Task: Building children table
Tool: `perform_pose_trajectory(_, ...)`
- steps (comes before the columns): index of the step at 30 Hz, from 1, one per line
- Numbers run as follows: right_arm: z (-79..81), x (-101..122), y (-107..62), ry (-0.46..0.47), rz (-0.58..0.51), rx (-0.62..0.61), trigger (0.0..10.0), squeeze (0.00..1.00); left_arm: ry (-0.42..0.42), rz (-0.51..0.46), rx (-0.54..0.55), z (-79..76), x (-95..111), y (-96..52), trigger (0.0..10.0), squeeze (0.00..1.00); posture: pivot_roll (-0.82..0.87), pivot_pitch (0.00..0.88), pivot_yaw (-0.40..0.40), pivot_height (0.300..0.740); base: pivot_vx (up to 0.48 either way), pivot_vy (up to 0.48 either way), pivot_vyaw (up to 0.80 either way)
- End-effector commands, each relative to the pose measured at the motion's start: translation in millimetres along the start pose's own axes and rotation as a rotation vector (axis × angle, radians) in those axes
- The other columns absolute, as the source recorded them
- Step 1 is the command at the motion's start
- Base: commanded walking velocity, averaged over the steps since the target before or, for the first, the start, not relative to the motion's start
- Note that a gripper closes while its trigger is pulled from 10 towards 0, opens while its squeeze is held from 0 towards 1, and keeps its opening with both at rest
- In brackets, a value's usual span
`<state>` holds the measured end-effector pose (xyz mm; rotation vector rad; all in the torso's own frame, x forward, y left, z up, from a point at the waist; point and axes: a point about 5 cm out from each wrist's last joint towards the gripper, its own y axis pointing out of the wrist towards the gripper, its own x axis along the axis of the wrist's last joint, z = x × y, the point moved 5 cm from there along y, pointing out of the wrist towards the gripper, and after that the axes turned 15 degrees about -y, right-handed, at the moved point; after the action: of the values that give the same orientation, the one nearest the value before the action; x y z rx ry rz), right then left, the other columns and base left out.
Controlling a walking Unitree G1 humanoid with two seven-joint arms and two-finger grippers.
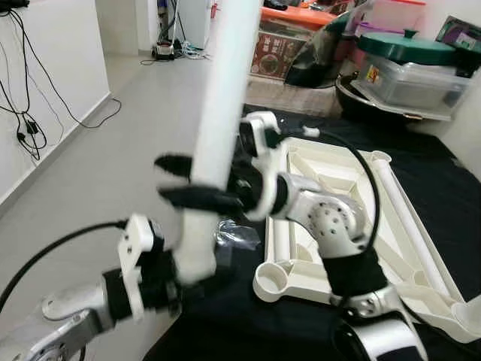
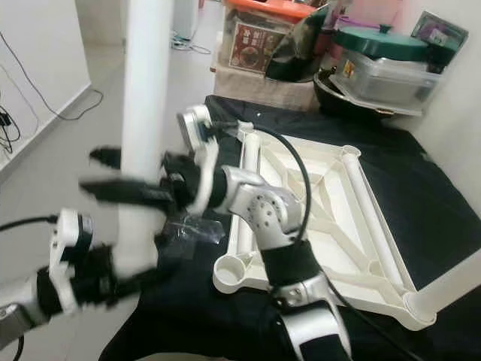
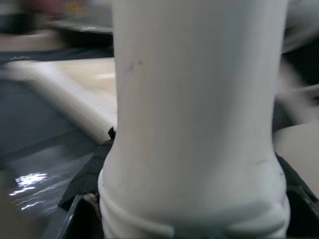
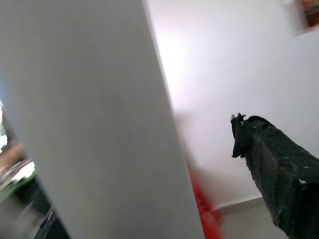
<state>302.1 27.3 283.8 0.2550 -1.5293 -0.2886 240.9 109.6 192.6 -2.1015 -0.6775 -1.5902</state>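
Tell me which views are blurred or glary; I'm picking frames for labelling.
Left eye view: the table leg is overexposed, the left gripper soft, the right gripper motion-blurred. Right eye view: sharper on the table top, fingers smeared. Left wrist view: leg sharp, background streaked. Right wrist view: leg blurred, bright wall washed out.

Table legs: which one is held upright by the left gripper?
The loose white leg, gripped by the left gripper, with the right gripper open around it; the other stands in a corner socket of the tabletop.
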Motion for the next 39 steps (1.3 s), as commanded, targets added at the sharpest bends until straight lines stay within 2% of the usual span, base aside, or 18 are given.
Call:
perform_pose_trajectory(1, -12.4, -0.4, 6.1, -0.006, 0.012, -0.100, 10.0, 0.00, 0.053, 0.059, 0.092, 13.3, -9.1, 3.7, 1.6, 0.00, 0.15, 0.000, -0.135, 0.740, 0.000, 0.000, 0.00)
perform_pose_trajectory(2, -23.9, -2.3, 4.8, 0.009, 0.004, -0.199, 10.0, 0.00, 0.085, 0.042, 0.238, 34.5, -5.0, 5.4, 4.1, 0.00, 0.14, 0.000, -0.134, 0.740, 0.000, 0.000, 0.00)
perform_pose_trajectory(4, -23.9, -2.3, 4.8, 0.009, 0.004, -0.199, 10.0, 0.00, 0.085, 0.042, 0.238, 34.5, -5.0, 5.4, 4.1, 0.00, 0.14, 0.000, -0.134, 0.740, 0.000, 0.000, 0.00)
perform_pose_trajectory(5, -32.7, -3.6, 2.9, 0.031, -0.011, -0.279, 10.0, 0.00, 0.122, 0.020, 0.375, 52.5, 0.1, 7.3, 10.0, 0.00, 0.14, 0.000, -0.137, 0.740, 0.000, 0.000, 0.00)
perform_pose_trajectory(8, -43.6, -7.3, 3.7, 0.100, -0.043, -0.398, 10.0, 0.00, 0.232, 0.013, 0.672, 88.3, 4.7, 12.3, 10.0, 0.00, 0.15, 0.000, -0.140, 0.740, 0.000, 0.000, 0.00)
perform_pose_trajectory(13, -46.3, -9.5, 5.9, 0.148, -0.062, -0.440, 10.0, 0.00, 0.284, 0.020, 0.781, 101.7, 4.8, 14.3, 10.0, 0.00, 0.15, 0.000, -0.142, 0.740, 0.000, 0.000, 0.00)
perform_pose_trajectory(15, -49.9, -17.5, 9.4, 0.198, -0.065, -0.497, 10.0, 0.00, 0.329, 0.011, 0.850, 108.9, 9.4, 26.5, 10.0, 0.00, 0.15, 0.000, -0.142, 0.740, 0.000, 0.000, 0.00)
perform_pose_trajectory(16, -49.9, -17.5, 9.4, 0.198, -0.065, -0.497, 10.0, 0.00, 0.329, 0.011, 0.850, 108.9, 9.4, 26.5, 10.0, 0.00, 0.15, 0.000, -0.142, 0.740, 0.000, 0.000, 0.00)
perform_pose_trajectory(18, -59.1, -25.7, 9.6, 0.237, -0.069, -0.603, 10.0, 0.00, 0.385, 0.038, 0.858, 108.8, 8.0, 46.2, 10.0, 0.00, 0.14, 0.000, -0.137, 0.740, 0.000, 0.000, 0.00)
perform_pose_trajectory(20, -63.3, -28.6, 8.3, 0.246, -0.068, -0.648, 10.0, 0.00, 0.411, 0.059, 0.852, 107.5, 5.5, 52.8, 10.0, 0.00, 0.14, 0.000, -0.137, 0.740, 0.000, 0.000, 0.00)
perform_pose_trajectory(23, -67.2, -31.5, 7.2, 0.256, -0.064, -0.688, 10.0, 0.00, 0.439, 0.081, 0.847, 106.0, 2.1, 58.6, 10.0, 0.00, 0.14, 0.000, -0.132, 0.740, 0.000, 0.000, 0.00)
perform_pose_trajectory(26, -72.9, -36.0, 5.5, 0.266, -0.057, -0.752, 10.0, 0.00, 0.525, 0.129, 0.834, 101.7, -6.4, 69.3, 10.0, 0.00, 0.14, 0.000, -0.126, 0.740, 0.000, 0.000, 0.00)
perform_pose_trajectory(28, -72.9, -36.0, 5.5, 0.266, -0.057, -0.752, 10.0, 0.00, 0.525, 0.129, 0.834, 101.7, -6.4, 69.3, 10.0, 0.00, 0.14, 0.000, -0.126, 0.740, 0.000, 0.000, 0.00)
perform_pose_trajectory(30, -79.6, -40.3, 2.8, 0.271, -0.044, -0.824, 10.0, 0.00, 0.606, 0.164, 0.819, 96.9, -14.1, 78.0, 10.0, 0.00, 0.14, 0.000, -0.131, 0.740, 0.000, 0.000, 0.00)
perform_pose_trajectory(33, -82.5, -42.0, 1.3, 0.274, -0.037, -0.852, 10.0, 0.00, 0.629, 0.171, 0.816, 95.2, -16.4, 80.7, 10.0, 0.00, 0.14, 0.000, -0.131, 0.740, 0.000, 0.000, 0.00)
perform_pose_trajectory(35, -92.6, -44.9, -6.0, 0.339, -0.047, -0.933, 10.0, 0.00, 0.644, 0.181, 0.811, 91.5, -23.0, 86.6, 10.0, 0.00, 0.14, 0.000, -0.136, 0.740, 0.000, 0.000, 0.00)
perform_pose_trajectory(36, -94.7, -45.1, -7.3, 0.363, -0.055, -0.949, 7.8, 0.00, 0.647, 0.186, 0.809, 90.5, -25.4, 88.6, 10.0, 0.00, 0.14, 0.000, -0.136, 0.740, 0.000, 0.000, 0.00)
perform_pose_trajectory(39, -95.9, -45.6, -8.2, 0.388, -0.062, -0.961, 7.8, 0.00, 0.646, 0.189, 0.806, 89.5, -27.2, 90.0, 10.0, 0.00, 0.14, 0.000, -0.136, 0.740, 0.000, 0.000, 0.00)
